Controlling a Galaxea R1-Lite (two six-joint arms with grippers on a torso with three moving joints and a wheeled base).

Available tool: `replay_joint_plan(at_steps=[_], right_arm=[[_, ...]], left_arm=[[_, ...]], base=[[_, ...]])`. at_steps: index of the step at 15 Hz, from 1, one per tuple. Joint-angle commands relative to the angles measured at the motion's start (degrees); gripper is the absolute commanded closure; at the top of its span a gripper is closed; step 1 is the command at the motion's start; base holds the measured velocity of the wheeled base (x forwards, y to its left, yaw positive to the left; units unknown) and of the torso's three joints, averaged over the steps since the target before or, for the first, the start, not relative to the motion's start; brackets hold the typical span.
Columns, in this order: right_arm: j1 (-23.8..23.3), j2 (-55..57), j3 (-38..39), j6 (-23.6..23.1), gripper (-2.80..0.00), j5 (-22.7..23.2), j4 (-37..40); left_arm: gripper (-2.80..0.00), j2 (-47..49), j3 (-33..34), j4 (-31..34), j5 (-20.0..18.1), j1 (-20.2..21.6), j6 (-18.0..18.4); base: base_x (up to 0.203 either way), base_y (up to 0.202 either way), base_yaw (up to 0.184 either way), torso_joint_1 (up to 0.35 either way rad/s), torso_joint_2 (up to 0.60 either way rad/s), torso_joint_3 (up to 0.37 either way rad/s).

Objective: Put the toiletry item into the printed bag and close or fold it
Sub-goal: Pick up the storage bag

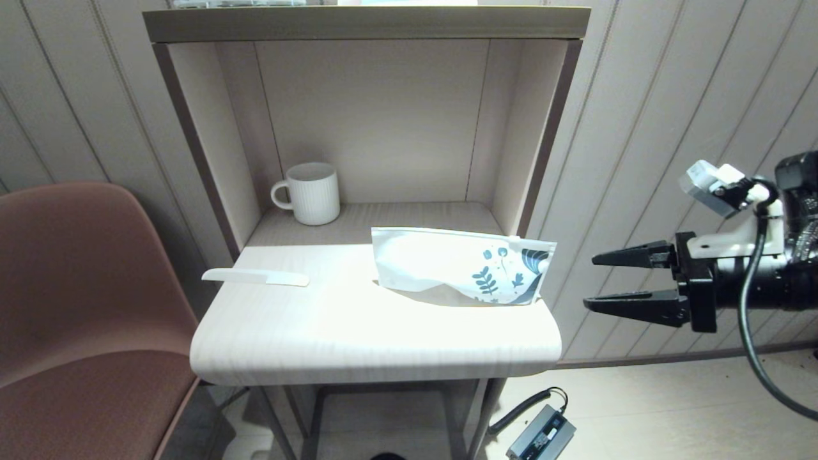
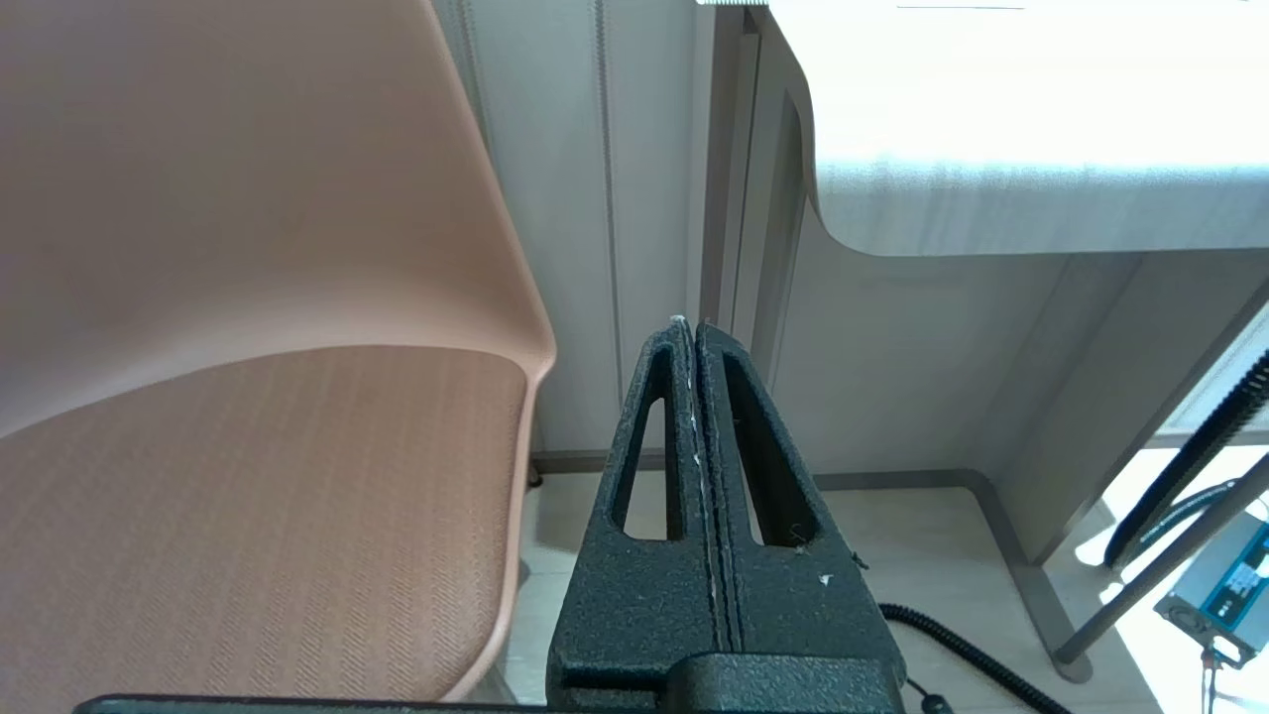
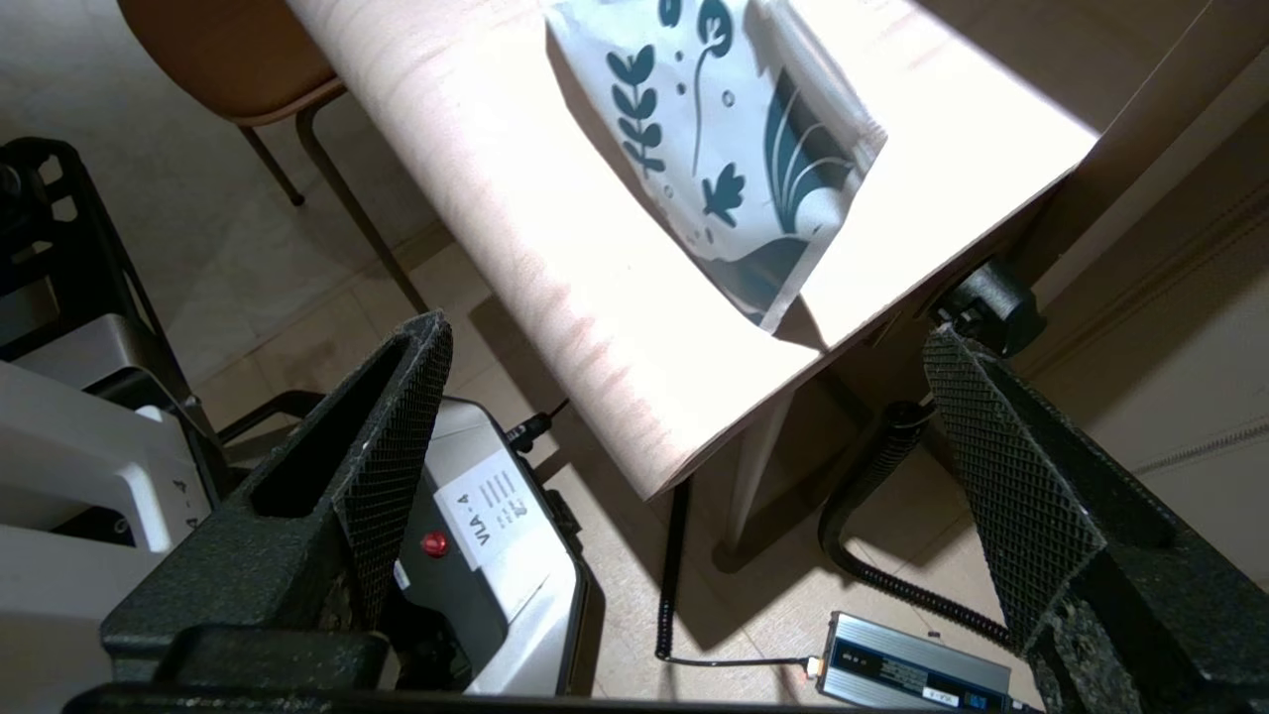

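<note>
The white comb (image 1: pixel 255 277) is lying flat at the left edge of the tabletop (image 1: pixel 358 332), centre-left in the head view, handle end poking a bit past the edge. Well apart from it, the printed bag (image 1: pixel 461 266) sits toward the right side of the table, blue leaf print at its right end near the corner, zip strip along the top; it looks a little puffed up, nothing's touching it. A white ribbed mug (image 1: pixel 311 193) stands back in the shelf nook. The right gripper (image 1: pixel 593 280) hovers off the table's right edge, fingers spread wide, empty, pointing at the bag. The left gripper (image 2: pixel 691 332) is down low beside the pink chair (image 2: pixel 248 297), fingers pressed together, holding nothing.
</note>
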Motion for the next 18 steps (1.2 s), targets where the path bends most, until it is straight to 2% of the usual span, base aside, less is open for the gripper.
replay_joint_plan(at_steps=[1,7,10,18], right_arm=[[0.1,3.49,-2.28,-0.15,-2.8,0.31,0.04],[0.36,12.32,-8.91,0.18,-2.8,0.86,0.09],[0.61,17.33,-12.63,0.15,-2.8,4.81,0.07],[6.78,21.76,-16.43,0.02,-2.8,5.1,-0.07]], left_arm=[[0.0,0.07,0.0,0.0,-0.04,0.01,-0.01],[0.0,0.07,0.0,-0.04,-0.04,0.01,-0.01],[0.0,0.07,0.0,-0.03,-0.04,0.01,-0.01],[0.0,0.07,0.0,-0.04,-0.04,0.01,-0.01]], base=[[0.0,0.0,0.0,0.0,0.0,0.0],[0.0,0.0,0.0,0.0,0.0,0.0],[0.0,0.0,0.0,0.0,0.0,0.0],[0.0,0.0,0.0,0.0,0.0,0.0]])
